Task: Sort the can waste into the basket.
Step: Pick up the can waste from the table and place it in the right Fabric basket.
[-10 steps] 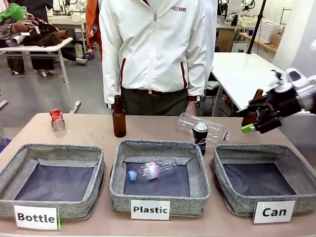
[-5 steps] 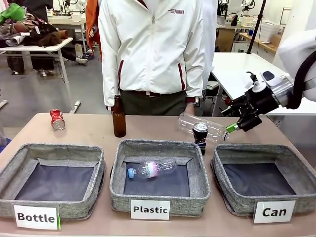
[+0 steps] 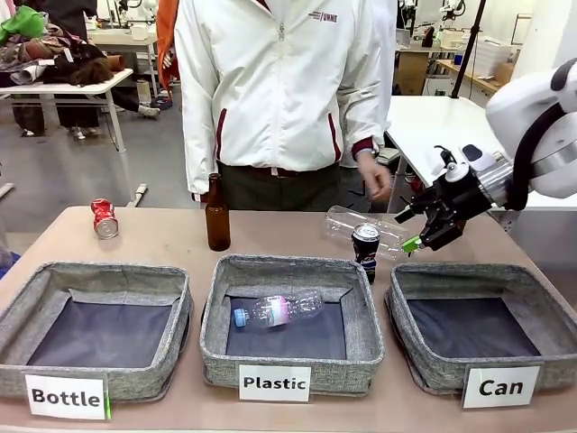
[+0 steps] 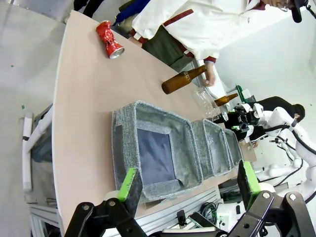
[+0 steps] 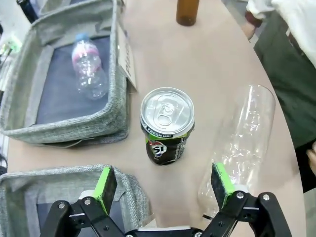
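The dark can (image 3: 365,249) stands upright behind the middle basket, its silver top up. In the right wrist view this dark can (image 5: 167,126) is just ahead of my open right gripper (image 5: 164,183), not between the fingers. From the front, the right gripper (image 3: 407,231) hovers just right of it, above the table. The crushed red can (image 3: 105,218) lies at the far left; the left wrist view shows the red can (image 4: 109,38) far away. The "Can" basket (image 3: 478,273) sits at front right, nothing in it. My left gripper (image 4: 189,181) is open, well off the table.
A clear plastic bottle (image 3: 371,231) lies behind the dark can, close to my right fingers. A brown bottle (image 3: 217,215) stands mid-table. The "Plastic" basket (image 3: 290,267) holds a small bottle; the "Bottle" basket (image 3: 99,274) holds nothing. A person's hand (image 3: 376,176) hangs near the far edge.
My right gripper has swung left and down from the table's right end to beside the dark can. The person's hand has lifted a little near the far edge.
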`<action>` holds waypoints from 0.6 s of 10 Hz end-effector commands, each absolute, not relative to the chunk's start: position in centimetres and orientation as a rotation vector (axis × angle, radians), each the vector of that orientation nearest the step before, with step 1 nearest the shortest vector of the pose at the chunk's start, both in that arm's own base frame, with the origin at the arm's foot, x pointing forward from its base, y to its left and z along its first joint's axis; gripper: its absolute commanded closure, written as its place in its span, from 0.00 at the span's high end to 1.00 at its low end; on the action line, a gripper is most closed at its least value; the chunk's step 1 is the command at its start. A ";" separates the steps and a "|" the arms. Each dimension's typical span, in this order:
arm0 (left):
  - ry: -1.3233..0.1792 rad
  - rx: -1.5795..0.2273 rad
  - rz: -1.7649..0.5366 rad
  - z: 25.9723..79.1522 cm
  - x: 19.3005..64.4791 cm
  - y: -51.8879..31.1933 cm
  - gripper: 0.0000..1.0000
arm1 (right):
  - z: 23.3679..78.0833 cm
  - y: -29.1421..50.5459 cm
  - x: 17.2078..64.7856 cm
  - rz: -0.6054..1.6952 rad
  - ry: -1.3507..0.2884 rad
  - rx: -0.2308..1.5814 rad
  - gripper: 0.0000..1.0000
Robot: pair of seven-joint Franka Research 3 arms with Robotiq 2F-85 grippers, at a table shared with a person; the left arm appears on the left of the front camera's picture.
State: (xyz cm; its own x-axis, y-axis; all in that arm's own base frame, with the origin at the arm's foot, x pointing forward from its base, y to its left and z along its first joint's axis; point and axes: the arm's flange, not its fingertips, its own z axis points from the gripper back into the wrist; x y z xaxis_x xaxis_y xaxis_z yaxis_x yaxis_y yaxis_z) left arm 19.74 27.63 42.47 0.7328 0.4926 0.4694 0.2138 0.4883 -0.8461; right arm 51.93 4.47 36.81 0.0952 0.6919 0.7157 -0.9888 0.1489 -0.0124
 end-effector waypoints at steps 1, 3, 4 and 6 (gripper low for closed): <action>-0.791 -1.079 0.176 42.6 19.8 27.7 1.00 | 36.0 5.6 52.6 1.345 -0.707 0.515 1.00; -0.791 -1.079 0.176 42.6 19.8 27.7 1.00 | 40.8 0.6 46.1 1.214 -0.743 0.522 1.00; -0.791 -1.079 0.176 42.6 19.8 27.7 1.00 | 43.0 -2.4 42.0 1.097 -0.755 0.502 1.00; -0.791 -1.079 0.176 42.6 19.8 27.7 1.00 | 44.8 -7.2 34.3 0.884 -0.698 0.622 1.00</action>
